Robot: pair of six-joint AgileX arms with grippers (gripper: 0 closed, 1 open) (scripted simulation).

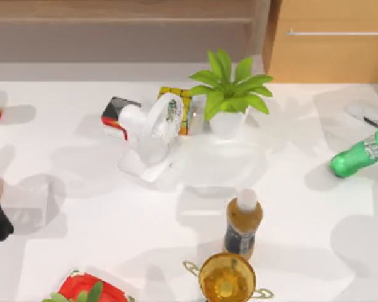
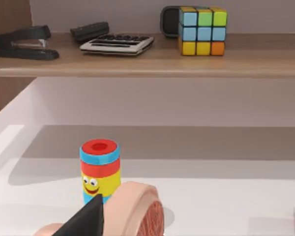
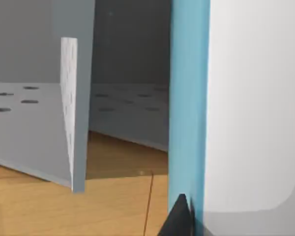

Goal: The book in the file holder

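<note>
Right gripper (image 3: 180, 219) sits tight against the book (image 3: 236, 108). The book is upright, blue spine toward the grey file holder (image 3: 81, 73), near it but apart, probably lined up to slide in edge-first. Jaws: can't tell. Left gripper (image 2: 88, 221) is parked at the tabletop (image 1: 113, 207) left edge, jaws can't tell.

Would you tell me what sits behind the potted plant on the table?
Directly behind the potted plant, only the table's back edge and the wall show. Beside its pot stands a Rubik's cube, partly hidden by a white object. What the leaves cover cannot be seen.
</note>
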